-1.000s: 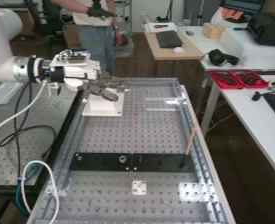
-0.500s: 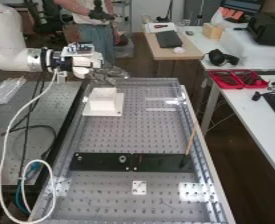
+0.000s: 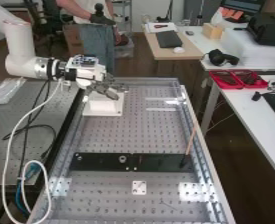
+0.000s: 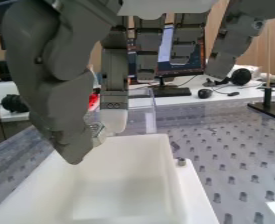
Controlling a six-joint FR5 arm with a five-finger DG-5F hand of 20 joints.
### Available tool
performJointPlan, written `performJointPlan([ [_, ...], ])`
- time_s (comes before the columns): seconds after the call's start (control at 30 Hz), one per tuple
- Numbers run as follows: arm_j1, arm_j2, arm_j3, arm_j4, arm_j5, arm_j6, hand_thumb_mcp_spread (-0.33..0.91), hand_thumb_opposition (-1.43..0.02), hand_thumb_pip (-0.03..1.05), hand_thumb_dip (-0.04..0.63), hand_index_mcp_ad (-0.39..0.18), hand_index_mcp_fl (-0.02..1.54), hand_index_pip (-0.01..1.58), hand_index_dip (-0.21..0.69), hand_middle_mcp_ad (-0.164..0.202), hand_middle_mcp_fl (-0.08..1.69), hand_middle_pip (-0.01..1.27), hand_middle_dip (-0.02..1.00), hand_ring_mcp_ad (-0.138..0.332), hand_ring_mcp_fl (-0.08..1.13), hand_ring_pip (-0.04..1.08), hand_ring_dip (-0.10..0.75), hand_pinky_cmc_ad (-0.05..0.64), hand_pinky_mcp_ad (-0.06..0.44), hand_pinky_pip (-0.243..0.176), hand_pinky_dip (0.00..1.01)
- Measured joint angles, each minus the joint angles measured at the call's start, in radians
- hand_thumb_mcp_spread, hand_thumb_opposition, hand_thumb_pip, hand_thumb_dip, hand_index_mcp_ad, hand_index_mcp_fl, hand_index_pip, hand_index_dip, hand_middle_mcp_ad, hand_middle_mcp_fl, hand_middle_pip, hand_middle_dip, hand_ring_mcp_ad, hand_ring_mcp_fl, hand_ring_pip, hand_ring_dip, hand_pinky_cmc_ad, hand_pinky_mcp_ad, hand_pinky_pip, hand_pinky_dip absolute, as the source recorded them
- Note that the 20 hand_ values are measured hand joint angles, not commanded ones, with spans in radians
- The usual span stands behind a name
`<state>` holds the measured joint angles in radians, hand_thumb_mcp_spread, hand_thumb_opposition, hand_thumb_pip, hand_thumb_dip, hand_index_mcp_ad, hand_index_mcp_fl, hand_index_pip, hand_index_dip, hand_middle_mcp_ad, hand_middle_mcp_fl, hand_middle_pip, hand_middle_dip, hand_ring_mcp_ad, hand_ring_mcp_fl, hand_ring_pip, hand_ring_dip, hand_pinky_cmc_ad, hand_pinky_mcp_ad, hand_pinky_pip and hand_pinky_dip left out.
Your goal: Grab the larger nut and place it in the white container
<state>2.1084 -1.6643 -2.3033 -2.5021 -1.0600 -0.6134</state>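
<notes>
Bench (image 3: 114, 135) perforated, black plate (image 3: 98, 161) across it, small ring-shaped part (image 3: 122, 159) on top. Hand (image 4: 51, 65) over white box (image 4: 131, 182), thumb and fingers curled, pinching what looks like the nut (image 4: 98, 134) at their tips. Pick judged done; left: lower if needed, release inside.

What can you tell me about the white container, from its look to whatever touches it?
The white container is an upright, open-topped box with straight walls, a rounded inner corner and a smooth, matt, plastic-looking surface. It has a flat white base plate wider than the box, which lies on the perforated bench top near its far end. The hand is over it; whether they touch, I cannot tell.
</notes>
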Motion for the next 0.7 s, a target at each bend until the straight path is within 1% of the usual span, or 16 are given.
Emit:
performJointPlan([
  [0.13,-0.005,-0.011,-0.001,0.003,0.014,0.017,0.38,-0.93,0.57,0.250,-0.066,0.39,1.53,0.195,0.037,0.19,0.14,0.19,0.113,0.02,0.10,0.056,0.328,0.274,0.037,0.22],
  [0.2,-0.006,-0.017,0.004,-0.009,0.012,0.025,0.38,-0.93,0.57,0.250,-0.066,0.39,1.53,0.195,0.037,0.19,0.14,0.19,0.113,0.02,0.10,0.056,0.328,0.274,0.037,0.22],
  [0.27,-0.008,-0.024,0.013,-0.031,0.006,0.035,0.38,-0.93,0.57,0.253,-0.070,0.33,1.53,0.195,0.037,0.19,0.14,0.19,0.113,0.02,0.10,0.056,0.328,0.274,0.037,0.22],
  [0.33,-0.010,-0.029,0.020,-0.045,-0.001,0.041,0.38,-0.92,0.57,0.253,-0.087,0.31,1.53,0.199,0.035,0.17,0.14,0.19,0.113,0.02,0.10,0.056,0.332,0.274,0.037,0.22],
  [0.37,-0.012,-0.031,0.022,-0.050,-0.004,0.041,0.38,-0.91,0.60,0.255,-0.089,0.28,1.51,0.195,0.035,0.17,0.14,0.19,0.113,0.02,0.10,0.056,0.328,0.274,0.033,0.24],
  [0.4,-0.014,-0.032,0.023,-0.053,-0.005,0.041,0.39,-0.90,0.66,0.255,-0.099,0.20,1.49,0.187,0.035,0.15,0.14,0.19,0.112,0.02,0.10,0.056,0.332,0.274,0.031,0.25],
  [0.43,-0.017,-0.034,0.026,-0.057,-0.009,0.041,0.39,-0.88,0.69,0.253,-0.105,0.11,1.46,0.190,0.035,0.13,0.13,0.19,0.112,0.02,0.10,0.056,0.328,0.271,0.019,0.28],
  [0.47,-0.021,-0.036,0.028,-0.062,-0.013,0.042,0.38,-0.88,0.70,0.253,-0.106,0.07,1.45,0.183,0.035,0.12,0.14,0.19,0.113,0.02,0.10,0.056,0.328,0.271,0.019,0.29],
  [0.5,-0.024,-0.037,0.031,-0.067,-0.016,0.043,0.37,-0.87,0.70,0.257,-0.112,0.06,1.42,0.171,0.035,0.12,0.13,0.19,0.113,0.01,0.10,0.056,0.332,0.271,0.019,0.29],
  [0.53,-0.029,-0.038,0.034,-0.073,-0.020,0.043,0.34,-0.87,0.70,0.257,-0.112,0.05,1.39,0.171,0.035,0.10,0.13,0.19,0.113,0.00,0.10,0.056,0.328,0.271,0.007,0.30],
  [0.6,-0.034,-0.039,0.039,-0.081,-0.026,0.041,0.33,-0.85,0.70,0.257,-0.113,0.02,1.36,0.152,0.035,0.09,0.13,0.19,0.113,0.00,0.10,0.056,0.328,0.274,-0.007,0.34],
  [0.63,-0.038,-0.039,0.042,-0.091,-0.030,0.040,0.32,-0.85,0.70,0.257,-0.113,0.02,1.34,0.131,0.035,0.09,0.13,0.19,0.113,0.00,0.10,0.056,0.328,0.271,-0.026,0.37],
  [0.67,-0.043,-0.037,0.046,-0.102,-0.034,0.038,0.30,-0.85,0.70,0.257,-0.113,0.02,1.32,0.126,0.035,0.09,0.13,0.19,0.113,0.00,0.10,0.056,0.328,0.274,-0.024,0.38],
  [0.7,-0.045,-0.035,0.048,-0.107,-0.036,0.037,0.30,-0.84,0.70,0.257,-0.113,0.02,1.29,0.113,0.035,0.07,0.13,0.19,0.113,0.00,0.10,0.056,0.328,0.274,-0.031,0.38],
])
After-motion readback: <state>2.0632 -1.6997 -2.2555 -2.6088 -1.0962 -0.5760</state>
